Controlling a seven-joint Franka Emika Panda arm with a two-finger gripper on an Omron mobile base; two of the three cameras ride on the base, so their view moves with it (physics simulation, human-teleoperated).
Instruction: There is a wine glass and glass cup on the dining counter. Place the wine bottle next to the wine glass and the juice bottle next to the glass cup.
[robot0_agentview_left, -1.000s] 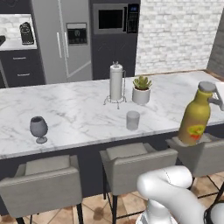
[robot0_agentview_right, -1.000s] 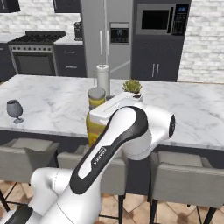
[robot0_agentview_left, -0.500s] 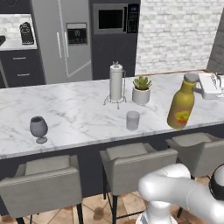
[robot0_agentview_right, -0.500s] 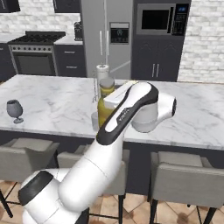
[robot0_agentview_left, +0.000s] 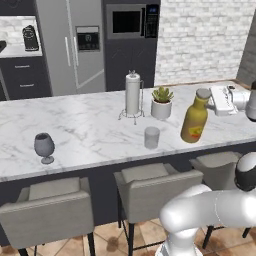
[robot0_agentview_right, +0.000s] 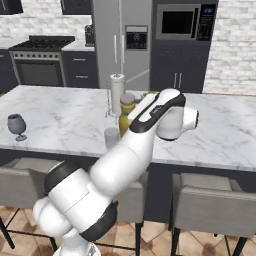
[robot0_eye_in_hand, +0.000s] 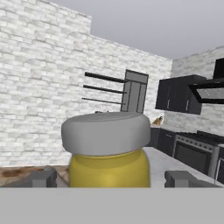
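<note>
The amber juice bottle (robot0_agentview_left: 194, 120) with its grey cap leans slightly at the right of the dining counter (robot0_agentview_left: 85, 125), its base at or just above the marble. My gripper (robot0_agentview_left: 209, 102) comes in from the right at the bottle's upper part and is shut on it. In the hand view the cap and yellow neck (robot0_eye_in_hand: 107, 144) rise between the two fingertips (robot0_eye_in_hand: 43, 177). The glass cup (robot0_agentview_left: 151, 137) stands a short way left of the bottle. The wine glass (robot0_agentview_left: 44, 146) stands far left near the front edge. The wine bottle is out of view.
A paper towel holder (robot0_agentview_left: 132, 95) and a small potted plant (robot0_agentview_left: 161, 101) stand behind the glass cup. Grey stools (robot0_agentview_left: 155, 182) line the counter's front edge. My white arm (robot0_agentview_right: 145, 125) covers part of the bottle in the right base view.
The juice bottle has travelled in over the counter in my gripper, from in front of its front edge toward the glass cup. The arm has stretched out further over the counter.
</note>
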